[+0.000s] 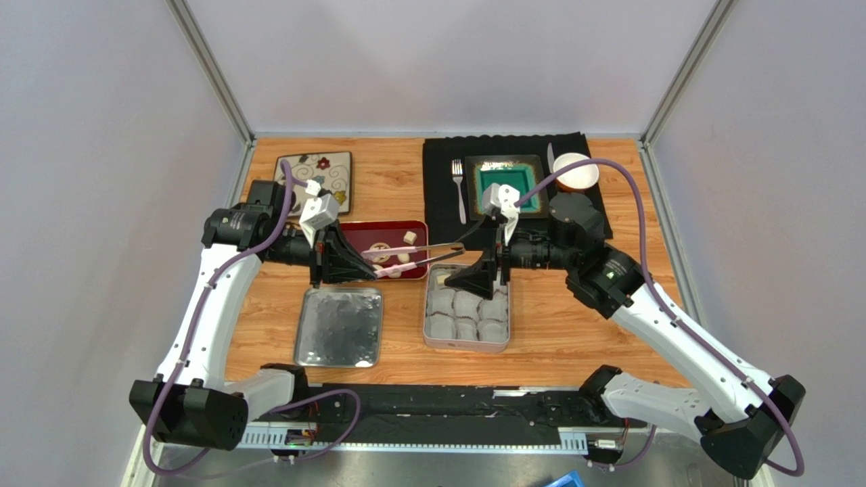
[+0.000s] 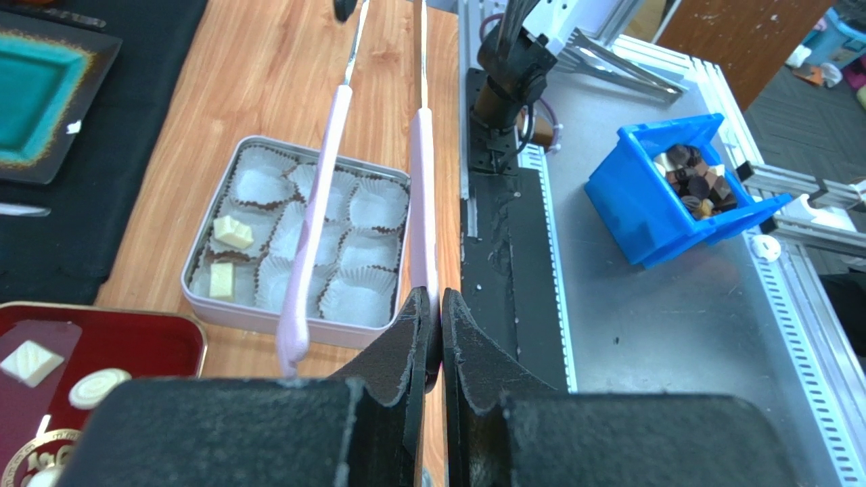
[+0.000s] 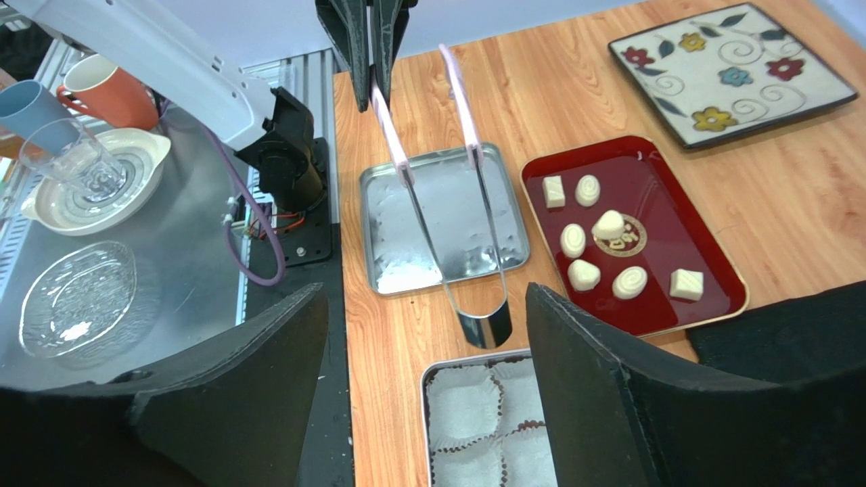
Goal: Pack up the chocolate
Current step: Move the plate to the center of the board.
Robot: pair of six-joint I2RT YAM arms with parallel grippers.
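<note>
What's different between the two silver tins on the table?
The right tin is lined with white paper cups, two holding chocolate; the left tin is bare and shiny inside. The right tin looks deeper, the left tin shallower, like a lid. Both are silver, rounded rectangles lying flat on the wooden table.

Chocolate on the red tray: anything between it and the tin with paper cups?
Nothing lies on the wood between the red tray and the tin. Above that gap the tongs in the left gripper stretch across, and the open right gripper hangs over the tin's edge.
</note>
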